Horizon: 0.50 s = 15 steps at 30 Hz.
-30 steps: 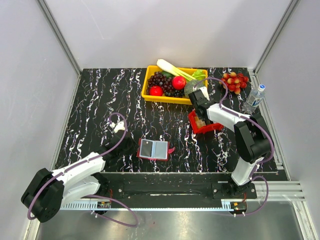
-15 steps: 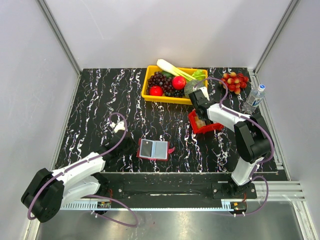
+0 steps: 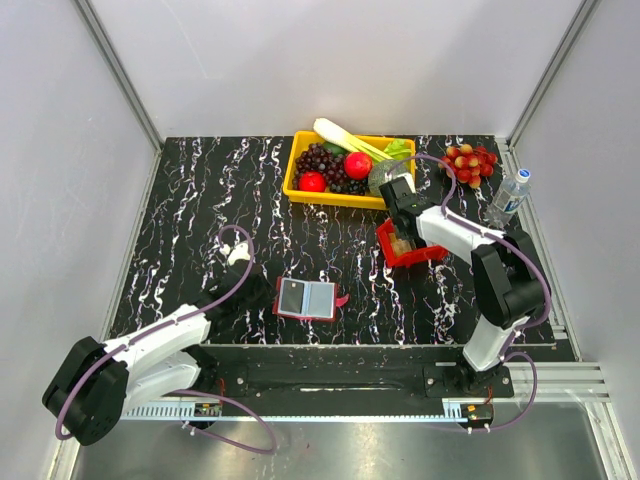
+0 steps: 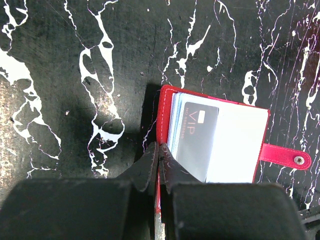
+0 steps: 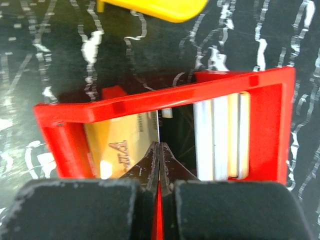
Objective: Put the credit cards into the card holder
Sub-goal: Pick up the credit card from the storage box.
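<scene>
Top: card holder (image 3: 308, 298) lies open, left gripper (image 3: 266, 296) at its left edge; right gripper (image 3: 403, 242) sits in the red tray (image 3: 428, 254), well apart and nearer the cards. Left wrist: jaws clenched on the red cover edge. Right wrist: jaws clenched, tan-orange card (image 5: 122, 145) just left of the tips, whitish cards (image 5: 220, 135) to the right with long axes running away; can't tell if a card is pinched.

Open card holder (image 4: 235, 145), black card (image 4: 196, 140) inside

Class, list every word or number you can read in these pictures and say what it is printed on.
"VIP": black card in the open dark red card holder; its smaller print is blurred.
Gold card in the bright red plastic tray: lettering partly hidden, unreadable.
</scene>
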Tool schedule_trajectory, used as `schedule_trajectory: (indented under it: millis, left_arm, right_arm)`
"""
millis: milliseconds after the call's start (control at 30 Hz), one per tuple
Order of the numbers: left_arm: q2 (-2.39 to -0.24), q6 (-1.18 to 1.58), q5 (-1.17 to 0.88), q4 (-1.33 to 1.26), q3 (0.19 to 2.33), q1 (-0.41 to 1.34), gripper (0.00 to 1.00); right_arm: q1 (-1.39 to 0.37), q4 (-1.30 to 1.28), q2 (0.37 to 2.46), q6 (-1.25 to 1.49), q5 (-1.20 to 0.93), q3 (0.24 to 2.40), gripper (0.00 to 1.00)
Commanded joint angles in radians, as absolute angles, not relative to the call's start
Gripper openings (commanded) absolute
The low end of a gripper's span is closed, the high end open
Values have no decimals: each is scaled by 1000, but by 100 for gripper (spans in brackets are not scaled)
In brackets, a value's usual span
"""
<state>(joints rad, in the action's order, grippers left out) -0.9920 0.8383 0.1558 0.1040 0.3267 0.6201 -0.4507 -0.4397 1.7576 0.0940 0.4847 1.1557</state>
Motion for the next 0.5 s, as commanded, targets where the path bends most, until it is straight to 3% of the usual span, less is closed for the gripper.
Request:
schedule_trajectory:
  millis: [0, 467]
  left_arm:
    - [-983, 828, 147, 83, 359, 615, 0]
    - [-973, 827, 140, 81, 353, 615, 0]
  right_arm:
    - [-456, -485, 1766, 120, 216, 1094, 0]
    - [-457, -509, 1686, 143, 189, 1060, 0]
